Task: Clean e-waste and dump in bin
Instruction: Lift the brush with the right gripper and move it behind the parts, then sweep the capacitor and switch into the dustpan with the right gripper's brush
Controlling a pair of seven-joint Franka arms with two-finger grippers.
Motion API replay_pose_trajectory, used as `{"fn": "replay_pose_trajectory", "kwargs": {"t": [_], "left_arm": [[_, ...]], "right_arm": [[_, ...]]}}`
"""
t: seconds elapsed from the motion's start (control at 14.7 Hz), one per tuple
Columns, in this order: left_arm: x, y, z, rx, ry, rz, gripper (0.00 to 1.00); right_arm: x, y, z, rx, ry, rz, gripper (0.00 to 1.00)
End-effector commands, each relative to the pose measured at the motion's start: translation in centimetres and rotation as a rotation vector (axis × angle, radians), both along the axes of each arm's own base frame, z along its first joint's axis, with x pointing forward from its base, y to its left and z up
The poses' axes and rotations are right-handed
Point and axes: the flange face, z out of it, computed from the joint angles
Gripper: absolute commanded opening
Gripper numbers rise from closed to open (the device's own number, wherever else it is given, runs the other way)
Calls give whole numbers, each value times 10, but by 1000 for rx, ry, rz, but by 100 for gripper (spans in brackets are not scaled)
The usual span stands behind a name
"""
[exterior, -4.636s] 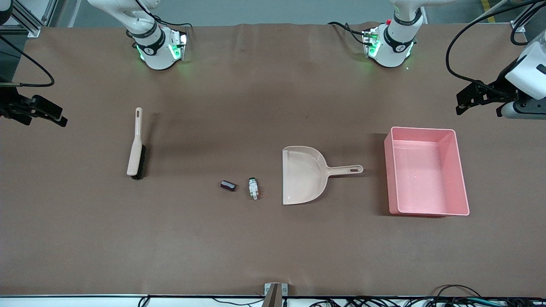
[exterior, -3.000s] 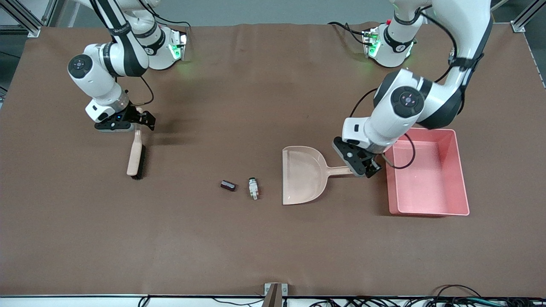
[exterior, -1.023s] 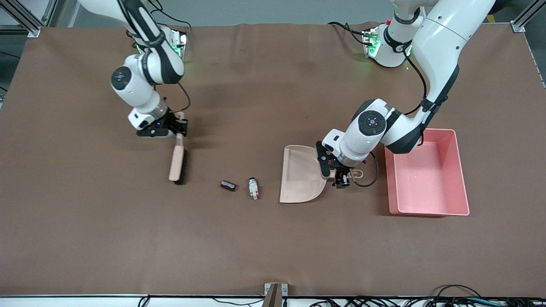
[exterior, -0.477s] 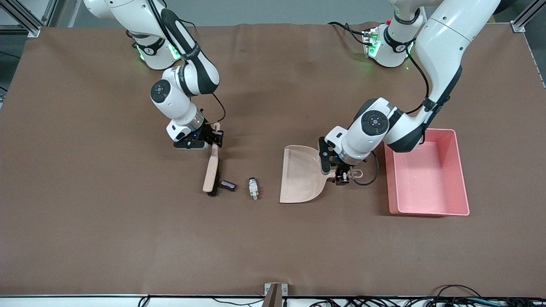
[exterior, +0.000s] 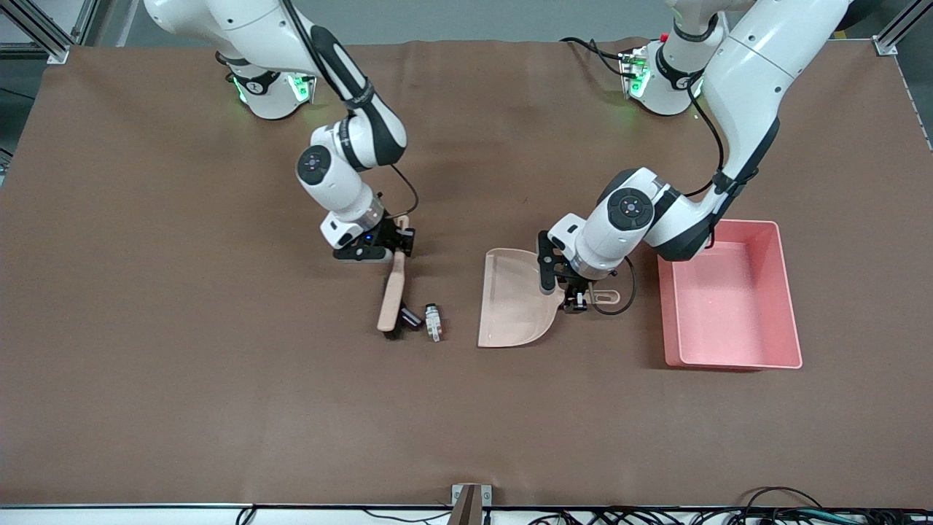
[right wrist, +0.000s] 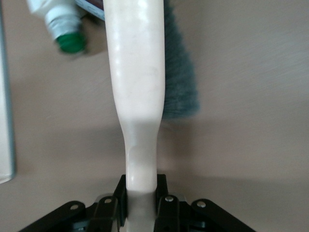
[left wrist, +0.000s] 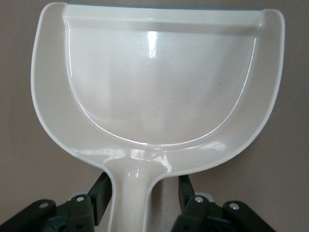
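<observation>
E-waste, a dark maroon block and white-grey connector, lies beside our beige plastic dustpan. Our right gripper clamps the beige brush; left gripper straddles the dustpan handle; grip undetermined.

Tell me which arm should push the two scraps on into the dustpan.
The right arm. Its gripper is shut on the brush, whose bristles already touch the dark block, with the white connector next along. The left gripper is at the dustpan handle, still open around it.
</observation>
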Motion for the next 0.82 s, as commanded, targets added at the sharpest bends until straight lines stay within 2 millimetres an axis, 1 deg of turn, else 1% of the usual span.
{"fn": "replay_pose_trajectory", "kwargs": {"t": [0.0, 0.07, 0.2, 0.34, 0.41, 0.48, 0.55, 0.68, 0.75], "left_arm": [[8, -3, -4, -18, -23, -22, 56], [9, -4, -5, -19, -22, -23, 51], [9, -4, -4, -19, -25, -25, 33], [9, -4, -4, -19, -25, -25, 24], [10, -4, -3, -20, -27, -22, 18], [10, -4, -2, -21, -27, -17, 15], [12, -5, -1, -22, -30, -15, 14], [11, -7, 0, -23, -29, -11, 10], [10, -9, 0, -23, -29, -13, 10]], "right_arm": [[0, 47, 0, 32, 79, -16, 0], [1, 61, 8, 44, 100, -24, 0], [-4, 91, 7, 52, 139, -50, 0], [-11, 134, 17, 41, 180, -78, 0], [-15, 162, 25, -10, 192, -91, 0], [-20, 188, 38, -67, 192, -125, 0], [-20, 204, 48, -114, 186, -161, 0], [-22, 214, 58, -130, 184, -190, 0], [-24, 211, 58, -155, 201, -179, 0]]}}
